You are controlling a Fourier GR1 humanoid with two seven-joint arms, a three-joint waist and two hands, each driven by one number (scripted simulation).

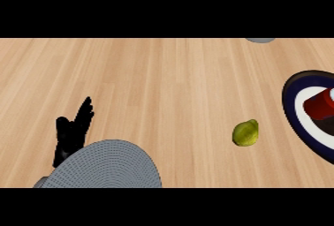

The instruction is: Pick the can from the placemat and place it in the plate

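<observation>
The left hand (72, 132) rests at the lower left with fingers straight and apart, holding nothing; the right hand is out of view. Just beside it lies a grey ribbed round item (108, 165), maybe a placemat. The red can (320, 106) sits on the dark-rimmed plate (290, 103) at the right edge, partly cut off. On its side it could roll. A lemon (246, 133) lies on the wooden surface (163, 79) between them.

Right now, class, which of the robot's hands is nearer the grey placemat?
Left. The left hand rests open at the upper left edge of the placemat; the right hand is not in view.
</observation>
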